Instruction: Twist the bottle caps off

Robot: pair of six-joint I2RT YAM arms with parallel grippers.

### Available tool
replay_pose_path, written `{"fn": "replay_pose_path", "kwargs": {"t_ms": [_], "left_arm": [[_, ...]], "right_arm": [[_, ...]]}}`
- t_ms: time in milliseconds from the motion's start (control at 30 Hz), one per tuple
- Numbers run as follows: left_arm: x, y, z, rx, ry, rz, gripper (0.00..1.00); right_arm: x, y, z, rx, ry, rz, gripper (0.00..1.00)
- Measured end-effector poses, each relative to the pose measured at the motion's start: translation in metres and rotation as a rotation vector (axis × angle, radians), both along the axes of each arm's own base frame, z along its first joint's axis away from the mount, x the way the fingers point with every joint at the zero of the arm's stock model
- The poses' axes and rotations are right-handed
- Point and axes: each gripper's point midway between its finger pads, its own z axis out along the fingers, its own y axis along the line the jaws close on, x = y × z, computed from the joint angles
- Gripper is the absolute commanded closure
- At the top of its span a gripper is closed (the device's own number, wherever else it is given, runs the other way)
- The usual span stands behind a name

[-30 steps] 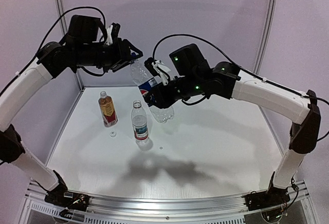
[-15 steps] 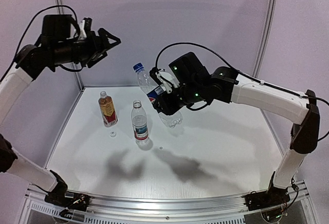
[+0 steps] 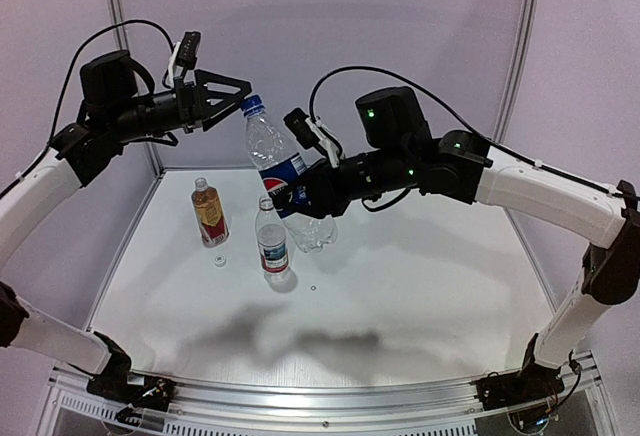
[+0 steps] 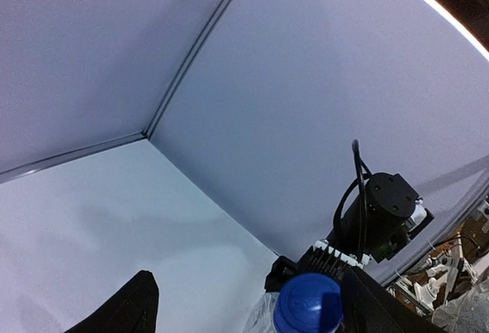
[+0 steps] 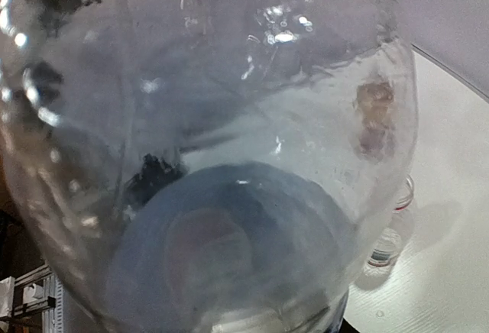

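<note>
My right gripper (image 3: 308, 194) is shut on the blue-label bottle (image 3: 272, 154) and holds it in the air, tilted up and to the left. Its blue cap (image 3: 252, 105) is on the neck. My left gripper (image 3: 240, 100) is open, and the cap sits between its fingers, close to one finger (image 4: 382, 302), in the left wrist view (image 4: 309, 305). The bottle (image 5: 229, 142) fills the right wrist view and hides those fingers. The amber bottle (image 3: 209, 213) and the red-white label bottle (image 3: 271, 239) stand uncapped on the table. A white cap (image 3: 219, 260) lies between them. No red cap shows.
The white table (image 3: 420, 276) has a metal rail along its near edge (image 3: 330, 396) and purple walls with corner posts (image 3: 125, 46) behind. The two standing bottles are below and left of the held bottle.
My left gripper has swung down and right to the blue cap. My right arm has raised the bottle and brought it more upright, cap toward the left gripper.
</note>
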Motion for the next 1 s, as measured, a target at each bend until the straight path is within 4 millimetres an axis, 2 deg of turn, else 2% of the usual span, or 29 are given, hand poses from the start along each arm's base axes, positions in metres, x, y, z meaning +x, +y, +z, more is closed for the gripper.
{"fn": "replay_pose_path", "kwargs": {"t_ms": [233, 400, 567, 767, 867, 933, 1000], "left_arm": [[-0.015, -0.023, 0.017, -0.051, -0.072, -0.162, 0.39], [-0.017, -0.036, 0.014, -0.064, -0.070, -0.219, 0.53], [-0.018, -0.044, 0.014, -0.072, -0.065, -0.251, 0.77], [-0.017, -0.044, 0.014, -0.069, -0.052, -0.249, 0.85], [-0.012, -0.045, 0.008, -0.044, -0.011, -0.213, 0.83], [-0.004, -0.046, -0.001, -0.014, 0.039, -0.162, 0.80], [0.008, -0.045, -0.009, 0.026, 0.099, -0.072, 0.80]], "right_arm": [[-0.014, 0.005, 0.009, 0.047, 0.037, 0.076, 0.64], [-0.016, 0.005, 0.009, 0.049, 0.047, 0.088, 0.64], [-0.015, 0.004, 0.008, 0.047, 0.058, 0.079, 0.64], [-0.013, 0.004, 0.007, 0.043, 0.058, 0.068, 0.64], [-0.003, 0.001, 0.001, 0.016, 0.042, 0.017, 0.65], [0.006, -0.001, -0.005, -0.022, 0.022, -0.036, 0.66], [0.017, -0.004, -0.011, -0.068, -0.003, -0.093, 0.66]]}}
